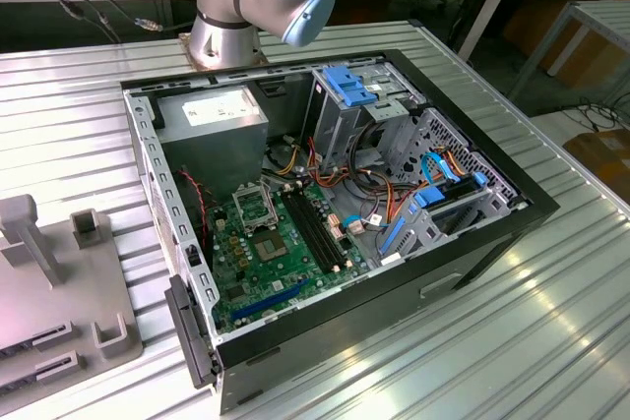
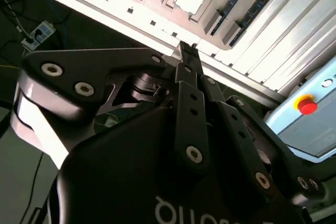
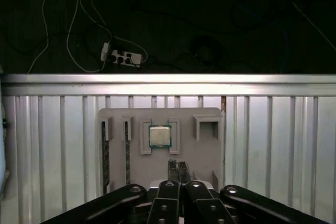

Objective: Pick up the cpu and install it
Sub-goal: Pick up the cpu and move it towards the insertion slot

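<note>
in the first wrist view we see the gripper (image 3: 178, 167) with its two fingers (image 3: 173, 171) pressed together, nothing between them, poised over a grey fixture plate (image 3: 205, 148) on the ribbed metal table (image 3: 273, 140). the cpu (image 3: 159, 136) lies flat in the plate's square pocket, metal top up, apart from the fingertips. two memory sticks (image 3: 127, 150) stand on edge in narrow slots beside it. in the exterior view we see the open computer case (image 1: 472, 253), which contains the green motherboard (image 1: 266, 268) with its metal-framed socket (image 1: 254, 206), a power supply (image 1: 212, 115), blue-tabbed drive cages (image 1: 354, 95) and cables (image 1: 384, 194).
</note>
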Tool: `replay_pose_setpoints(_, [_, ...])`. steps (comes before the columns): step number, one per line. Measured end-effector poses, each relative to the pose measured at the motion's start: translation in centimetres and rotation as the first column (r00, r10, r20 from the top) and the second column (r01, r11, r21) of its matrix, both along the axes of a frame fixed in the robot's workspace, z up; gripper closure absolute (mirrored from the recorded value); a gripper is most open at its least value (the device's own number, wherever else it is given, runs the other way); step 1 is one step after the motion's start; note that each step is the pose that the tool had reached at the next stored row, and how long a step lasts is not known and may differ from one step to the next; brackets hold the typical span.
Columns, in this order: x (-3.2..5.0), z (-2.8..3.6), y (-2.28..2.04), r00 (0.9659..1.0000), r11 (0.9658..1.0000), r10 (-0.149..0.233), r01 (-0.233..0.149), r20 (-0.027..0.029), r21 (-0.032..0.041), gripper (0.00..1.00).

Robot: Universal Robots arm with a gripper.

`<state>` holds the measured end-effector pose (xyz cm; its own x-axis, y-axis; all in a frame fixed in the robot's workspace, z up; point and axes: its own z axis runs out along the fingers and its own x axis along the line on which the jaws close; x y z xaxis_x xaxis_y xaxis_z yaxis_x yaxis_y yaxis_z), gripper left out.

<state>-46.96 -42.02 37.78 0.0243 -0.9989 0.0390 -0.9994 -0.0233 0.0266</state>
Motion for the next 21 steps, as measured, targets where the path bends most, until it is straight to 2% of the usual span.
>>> replay_pose_setpoints(1, [0.00, -0.01, 0.00, 0.9998, 0.9998, 0.021, -0.021, -0.0001, 0.0000, 0.89])
replay_pose_setpoints(2, [0.00, -0.01, 0.00, 0.9997, 0.9997, 0.024, -0.024, -0.0001, 0.0000, 0.89])
replay_pose_setpoints(14, [0.00, -0.03, 0.00, 0.9997, 0.9997, 0.024, -0.024, 0.0018, 0.0000, 0.89])
replay_pose_setpoints(15, [0.00, -0.03, 0.00, 0.9998, 0.9998, 0.019, -0.019, 0.0019, -0.0004, 0.89])
replay_pose_setpoints(18, [0.00, -0.05, 0.01, 0.9991, 0.9991, -0.042, 0.042, 0.0018, -0.0011, 0.89])
replay_pose_setpoints(21, [0.01, -0.10, 0.01, 0.9949, 0.9949, -0.101, 0.101, 0.0017, -0.0012, 0.89])
